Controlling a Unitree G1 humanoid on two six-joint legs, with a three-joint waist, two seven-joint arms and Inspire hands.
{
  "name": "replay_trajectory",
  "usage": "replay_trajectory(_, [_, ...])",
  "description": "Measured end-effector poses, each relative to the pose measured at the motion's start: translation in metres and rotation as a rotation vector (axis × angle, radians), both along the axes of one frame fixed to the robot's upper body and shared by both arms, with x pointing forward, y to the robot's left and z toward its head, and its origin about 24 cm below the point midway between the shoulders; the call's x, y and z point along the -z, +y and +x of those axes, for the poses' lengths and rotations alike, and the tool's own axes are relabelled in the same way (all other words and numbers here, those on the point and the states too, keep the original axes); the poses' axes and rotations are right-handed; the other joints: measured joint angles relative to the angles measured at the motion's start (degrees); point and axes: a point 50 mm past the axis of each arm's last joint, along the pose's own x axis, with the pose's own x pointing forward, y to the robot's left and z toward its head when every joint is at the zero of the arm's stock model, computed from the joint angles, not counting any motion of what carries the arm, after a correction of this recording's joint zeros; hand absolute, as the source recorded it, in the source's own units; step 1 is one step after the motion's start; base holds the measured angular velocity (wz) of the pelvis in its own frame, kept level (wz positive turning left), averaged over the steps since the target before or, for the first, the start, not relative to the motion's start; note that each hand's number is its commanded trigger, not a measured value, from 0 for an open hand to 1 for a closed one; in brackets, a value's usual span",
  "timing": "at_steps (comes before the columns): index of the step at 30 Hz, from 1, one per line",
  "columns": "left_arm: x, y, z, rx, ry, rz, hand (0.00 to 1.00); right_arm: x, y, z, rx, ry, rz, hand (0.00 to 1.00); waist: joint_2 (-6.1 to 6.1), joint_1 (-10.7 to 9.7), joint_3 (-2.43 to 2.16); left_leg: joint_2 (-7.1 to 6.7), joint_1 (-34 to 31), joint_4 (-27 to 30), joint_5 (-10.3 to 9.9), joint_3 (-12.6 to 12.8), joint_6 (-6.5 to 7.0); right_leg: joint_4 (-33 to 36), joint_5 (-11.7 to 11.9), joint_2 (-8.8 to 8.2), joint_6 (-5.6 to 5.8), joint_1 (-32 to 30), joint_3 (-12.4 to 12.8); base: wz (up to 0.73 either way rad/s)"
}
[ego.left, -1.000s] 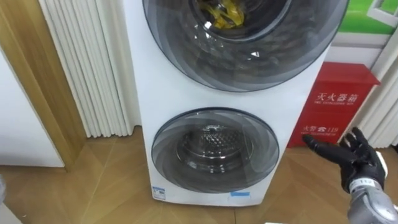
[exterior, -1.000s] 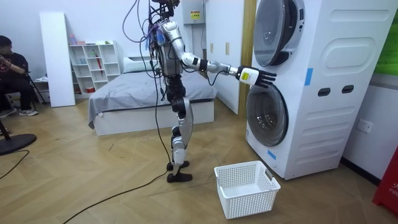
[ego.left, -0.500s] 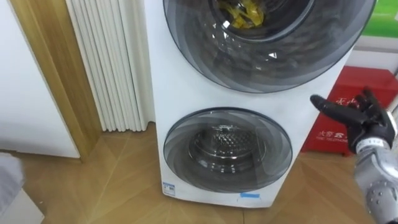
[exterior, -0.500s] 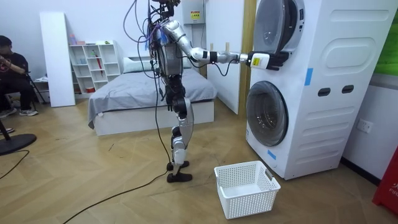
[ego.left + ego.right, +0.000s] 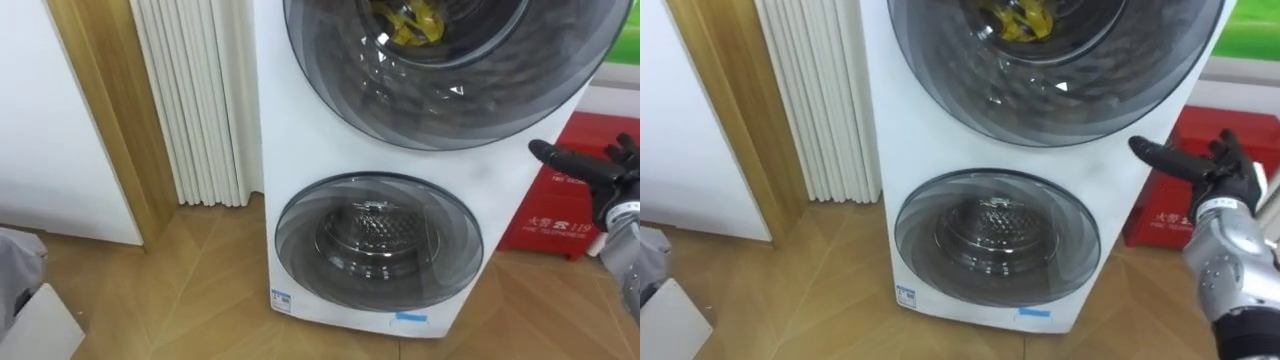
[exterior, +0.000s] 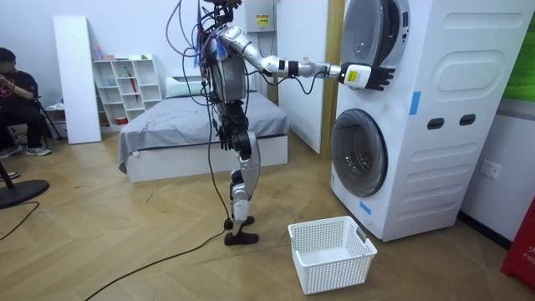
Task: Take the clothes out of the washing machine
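A yellow garment [image 5: 410,22] lies behind the glass of the upper washing machine door [image 5: 450,90], which is closed. Below it the lower door [image 5: 378,245] is closed too, with a bare metal drum behind it. My right hand [image 5: 590,170] is open, fingers pointing forward and thumb pointing left, beside the right edge of the upper door and holding nothing. In the room view I stand upright in front of the stacked machines with the right arm stretched out, the right hand [image 6: 372,77] at the upper door.
A white laundry basket [image 6: 332,251] sits on the wood floor in front of the machines. A red box [image 5: 565,200] stands right of the machines, white ribbed panels [image 5: 195,100] and a wooden frame [image 5: 100,110] to their left. A bed [image 6: 192,125] is behind me. A person [image 6: 17,92] sits at the room view's left.
My right hand has risen from the height of the lower door to the right edge of the upper door. The head view has shifted, so the machines sit further right in it.
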Motion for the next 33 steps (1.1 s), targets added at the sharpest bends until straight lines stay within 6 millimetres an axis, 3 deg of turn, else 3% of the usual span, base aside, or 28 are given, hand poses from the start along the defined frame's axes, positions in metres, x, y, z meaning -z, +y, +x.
replay_trajectory(7, [-0.002, 0.005, 0.000, 0.002, -0.002, 0.011, 0.00, -0.009, -0.005, 0.002, 0.010, -0.015, -0.008, 0.00, -0.61, 0.1, -0.29, -0.23, -0.7, 0.6, 0.0, -1.0, 0.01, 0.0, 0.0, -0.23, 0.00, 0.1, -1.6, 0.08])
replay_trajectory(20, [-0.006, 0.016, -0.006, -0.020, 0.012, 0.038, 0.00, -0.022, -0.029, -0.002, 0.056, 0.023, -0.064, 0.00, 0.60, 1.6, -0.45, -0.39, -2.4, 0.7, 0.2, -1.3, 0.10, 0.0, 0.0, -0.37, 0.00, -1.5, -2.1, 0.01])
replay_trajectory(25, [-0.005, 0.016, -0.005, -0.017, 0.013, 0.037, 0.00, -0.029, -0.025, 0.004, 0.015, 0.006, -0.078, 0.00, 0.94, 1.6, -0.33, -0.38, -2.7, 0.5, 0.2, -1.3, 0.12, 0.0, 0.0, -0.42, 0.01, -1.9, -2.4, 0.00])
replay_trajectory(33, [-0.005, 0.016, 0.000, -0.020, -0.017, 0.017, 0.00, -0.057, -0.009, 0.021, -0.114, -0.042, -0.171, 0.00, 0.21, 1.7, -0.27, -0.33, -3.4, 0.6, 0.3, -1.2, 0.10, 0.1, 0.0, -0.46, 0.00, -2.7, -2.6, 0.00])
